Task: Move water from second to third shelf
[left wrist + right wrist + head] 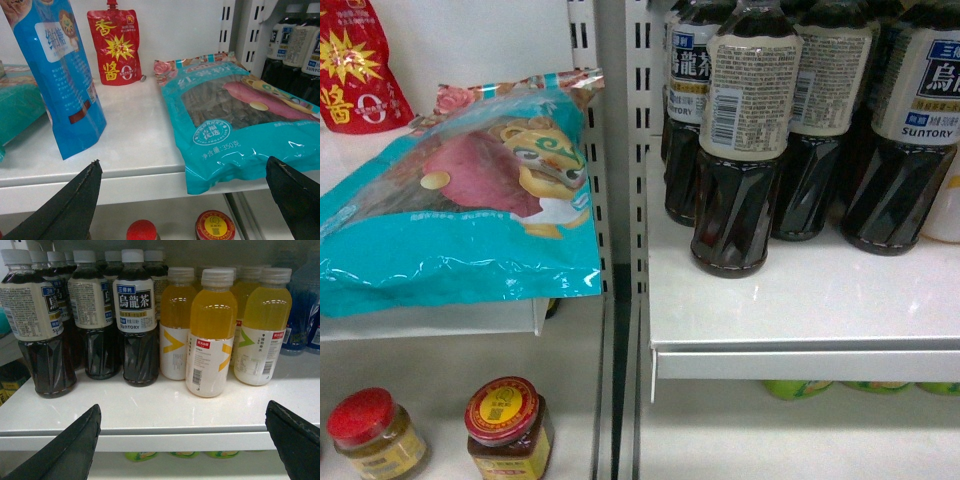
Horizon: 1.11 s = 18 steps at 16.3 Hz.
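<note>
The water seems to be at the right edge of the right wrist view. My left gripper (182, 165) is open, its two black fingers wide apart in front of the white shelf edge (140, 182) on the left bay, with nothing between them. My right gripper (183, 406) is also open and empty, level with the front lip of the drinks shelf (180, 440). Neither gripper shows in the head view.
Dark tea bottles (134, 315) with cream labels stand beside yellow juice bottles (212, 335) and bluish bottles (302, 305). A teal bag (235, 120) overhangs the left shelf, near a blue pouch (62, 75) and a red sauce pouch (114, 47). Red-lidded jars (505, 425) sit below.
</note>
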Motion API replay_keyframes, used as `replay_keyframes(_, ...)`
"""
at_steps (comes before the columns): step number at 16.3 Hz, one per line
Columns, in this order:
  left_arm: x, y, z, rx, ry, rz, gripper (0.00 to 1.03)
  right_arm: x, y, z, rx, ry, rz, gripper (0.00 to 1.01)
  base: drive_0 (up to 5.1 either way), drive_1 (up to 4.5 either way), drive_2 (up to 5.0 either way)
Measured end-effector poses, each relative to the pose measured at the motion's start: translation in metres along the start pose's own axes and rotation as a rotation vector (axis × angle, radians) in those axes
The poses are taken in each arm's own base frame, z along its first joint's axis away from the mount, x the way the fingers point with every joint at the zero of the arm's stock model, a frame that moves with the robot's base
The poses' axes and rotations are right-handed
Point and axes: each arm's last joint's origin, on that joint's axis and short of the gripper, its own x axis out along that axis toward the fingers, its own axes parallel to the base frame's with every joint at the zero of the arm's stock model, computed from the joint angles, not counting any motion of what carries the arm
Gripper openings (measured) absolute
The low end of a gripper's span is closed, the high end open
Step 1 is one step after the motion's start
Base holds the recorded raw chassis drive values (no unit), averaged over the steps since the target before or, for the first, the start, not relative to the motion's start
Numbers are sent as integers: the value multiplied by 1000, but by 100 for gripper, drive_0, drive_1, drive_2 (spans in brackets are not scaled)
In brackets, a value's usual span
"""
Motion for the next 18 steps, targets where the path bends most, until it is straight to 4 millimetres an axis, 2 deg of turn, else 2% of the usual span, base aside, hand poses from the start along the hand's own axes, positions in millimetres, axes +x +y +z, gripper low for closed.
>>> replay_keyframes(18, 0, 0, 0, 0, 0, 0, 98, 0, 0, 0, 0, -1, 0, 98, 0, 0, 0)
